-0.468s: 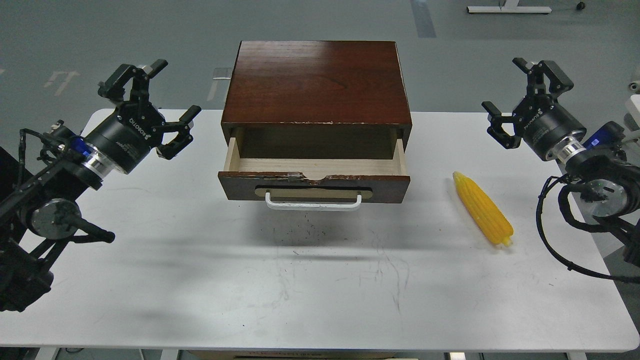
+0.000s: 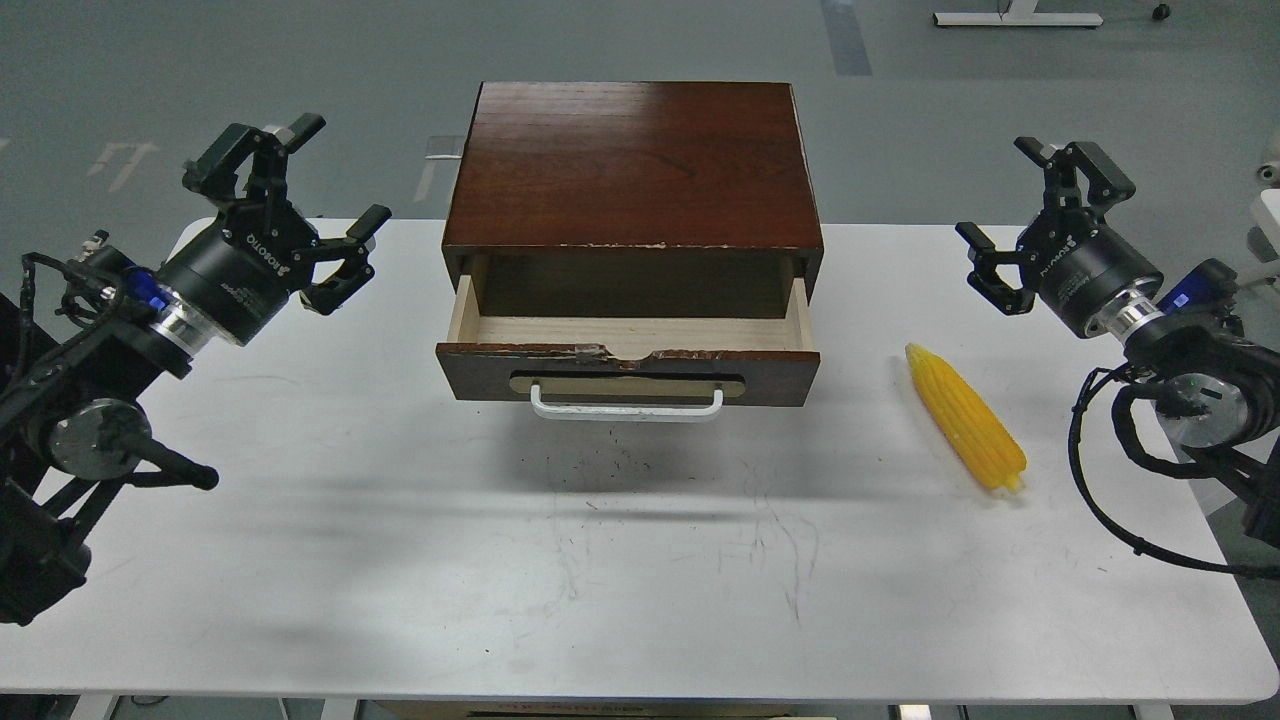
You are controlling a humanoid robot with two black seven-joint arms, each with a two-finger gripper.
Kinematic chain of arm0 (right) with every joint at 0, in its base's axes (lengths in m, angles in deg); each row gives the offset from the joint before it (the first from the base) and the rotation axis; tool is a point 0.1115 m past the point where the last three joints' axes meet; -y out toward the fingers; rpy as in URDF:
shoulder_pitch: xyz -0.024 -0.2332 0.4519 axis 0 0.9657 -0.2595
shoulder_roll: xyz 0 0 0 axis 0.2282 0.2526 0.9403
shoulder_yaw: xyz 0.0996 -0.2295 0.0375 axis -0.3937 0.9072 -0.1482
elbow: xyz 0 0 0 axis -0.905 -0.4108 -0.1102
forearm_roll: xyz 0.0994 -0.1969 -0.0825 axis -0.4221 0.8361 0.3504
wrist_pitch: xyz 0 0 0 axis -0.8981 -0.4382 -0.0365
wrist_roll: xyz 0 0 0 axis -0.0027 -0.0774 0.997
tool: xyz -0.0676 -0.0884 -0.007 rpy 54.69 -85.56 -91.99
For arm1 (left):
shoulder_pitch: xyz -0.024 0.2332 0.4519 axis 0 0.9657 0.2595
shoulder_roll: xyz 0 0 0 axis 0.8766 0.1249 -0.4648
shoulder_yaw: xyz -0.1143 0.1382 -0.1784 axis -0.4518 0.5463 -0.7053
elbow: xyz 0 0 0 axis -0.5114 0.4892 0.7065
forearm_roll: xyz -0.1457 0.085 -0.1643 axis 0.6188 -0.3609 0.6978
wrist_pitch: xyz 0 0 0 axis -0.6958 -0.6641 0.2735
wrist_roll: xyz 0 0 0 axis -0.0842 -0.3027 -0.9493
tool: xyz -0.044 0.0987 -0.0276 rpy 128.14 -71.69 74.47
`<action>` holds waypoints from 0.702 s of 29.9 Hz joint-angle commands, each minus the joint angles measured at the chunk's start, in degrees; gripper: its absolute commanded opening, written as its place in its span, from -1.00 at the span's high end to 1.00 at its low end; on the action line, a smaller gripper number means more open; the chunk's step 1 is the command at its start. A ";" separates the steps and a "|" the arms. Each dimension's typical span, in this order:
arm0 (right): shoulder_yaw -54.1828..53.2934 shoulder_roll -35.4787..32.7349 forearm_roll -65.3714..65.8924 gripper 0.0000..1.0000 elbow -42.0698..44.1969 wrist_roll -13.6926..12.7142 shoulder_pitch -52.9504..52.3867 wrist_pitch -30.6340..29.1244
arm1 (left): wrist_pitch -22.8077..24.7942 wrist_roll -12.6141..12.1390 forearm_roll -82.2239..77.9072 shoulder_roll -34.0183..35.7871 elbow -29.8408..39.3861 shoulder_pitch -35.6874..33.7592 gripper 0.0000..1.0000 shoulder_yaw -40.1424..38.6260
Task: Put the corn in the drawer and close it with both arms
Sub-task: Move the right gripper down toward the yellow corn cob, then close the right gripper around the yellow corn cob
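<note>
The yellow corn (image 2: 966, 417) lies on the white table (image 2: 400, 560) at the right, tip pointing away from me. The drawer (image 2: 628, 340) of the dark reddish-brown cabinet (image 2: 634, 165) stands pulled open, its pale interior empty, with a white bar handle (image 2: 626, 405) in front. My left gripper (image 2: 292, 205) is open and empty, raised left of the cabinet. My right gripper (image 2: 1012, 222) is open and empty, raised above and behind the corn at the right.
The table's right edge runs close to the corn. My right arm's loose cables (image 2: 1120, 490) hang over the table's right side. Grey floor lies behind the cabinet.
</note>
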 commanded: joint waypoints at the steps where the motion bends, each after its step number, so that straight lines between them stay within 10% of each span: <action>1: 0.44 -1.62 1.09 -1.00 0.21 0.01 -0.72 -2.39 | -0.01 0.09 -0.06 -0.08 0.01 -0.21 -0.98 0.00; 21: 12.11 -8.05 85.19 -1.00 -3.48 0.01 -13.64 1.60 | -0.01 3.43 0.02 0.36 2.47 -0.21 -0.98 0.00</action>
